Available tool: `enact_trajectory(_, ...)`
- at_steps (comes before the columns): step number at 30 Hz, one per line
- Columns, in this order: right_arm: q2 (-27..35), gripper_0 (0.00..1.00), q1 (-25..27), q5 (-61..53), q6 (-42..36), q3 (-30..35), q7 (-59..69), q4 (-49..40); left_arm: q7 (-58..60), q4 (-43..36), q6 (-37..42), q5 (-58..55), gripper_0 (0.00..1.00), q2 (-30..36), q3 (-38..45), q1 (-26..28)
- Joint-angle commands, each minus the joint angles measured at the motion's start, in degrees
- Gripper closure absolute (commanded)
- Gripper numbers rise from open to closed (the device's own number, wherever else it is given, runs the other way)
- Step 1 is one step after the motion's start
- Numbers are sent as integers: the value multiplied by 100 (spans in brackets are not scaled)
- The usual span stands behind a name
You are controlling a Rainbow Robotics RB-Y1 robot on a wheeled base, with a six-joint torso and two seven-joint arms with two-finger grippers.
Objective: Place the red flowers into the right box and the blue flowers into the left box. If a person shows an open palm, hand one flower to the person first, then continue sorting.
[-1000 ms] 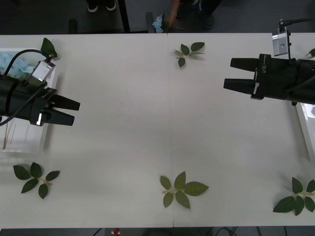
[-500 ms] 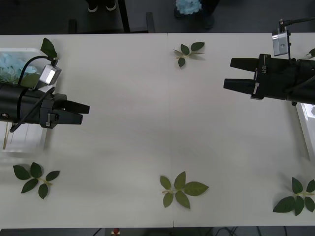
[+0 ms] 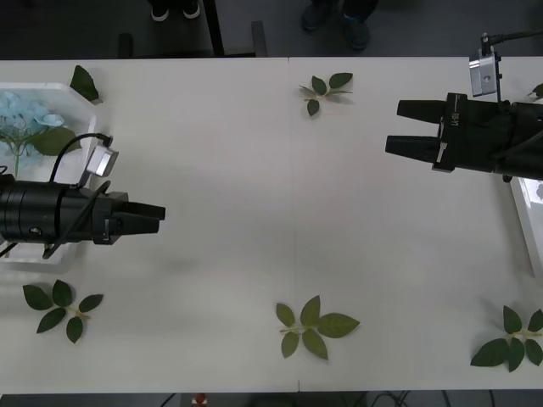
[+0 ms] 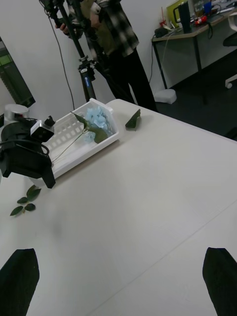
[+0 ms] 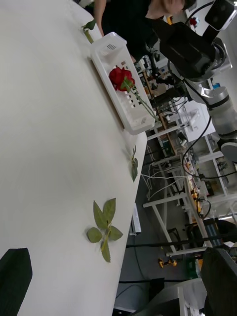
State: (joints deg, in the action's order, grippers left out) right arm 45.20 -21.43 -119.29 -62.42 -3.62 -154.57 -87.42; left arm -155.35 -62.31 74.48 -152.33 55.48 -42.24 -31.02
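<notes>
left fingers (image 3: 154, 219) spread by left box (image 3: 51, 89) | right fingers (image 3: 405, 127) spread | blue flower (image 4: 97, 118) in left box | left wrist: rose (image 5: 121, 77) in right box (image 5: 109, 48)

Apart from "RB-Y1" on the right gripper, no text, label, brand, number or sign can be read on anything in these views.

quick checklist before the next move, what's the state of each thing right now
1. Left gripper empty: ok; its fingers are open, past the left box over the table.
2. Right gripper empty and open: ok, by the table's right side.
3. Blue flower in the left box: ok.
4. Red flower in the right box: ok.
5. Flowers left on the table: none, just loose leaf sprigs; ok.
6. Open palm from a person: none seen.
</notes>
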Motion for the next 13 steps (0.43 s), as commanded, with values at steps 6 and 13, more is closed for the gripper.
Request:
enact_trajectory(6, 227, 3, -55, -33, -25, 20, -43, -126, 35, 26, -38, -174, 0, 24, -3, -62)
enact_trajectory(13, 227, 3, -55, -33, -25, 20, -43, -126, 35, 26, -38, -174, 0, 24, -3, -62)
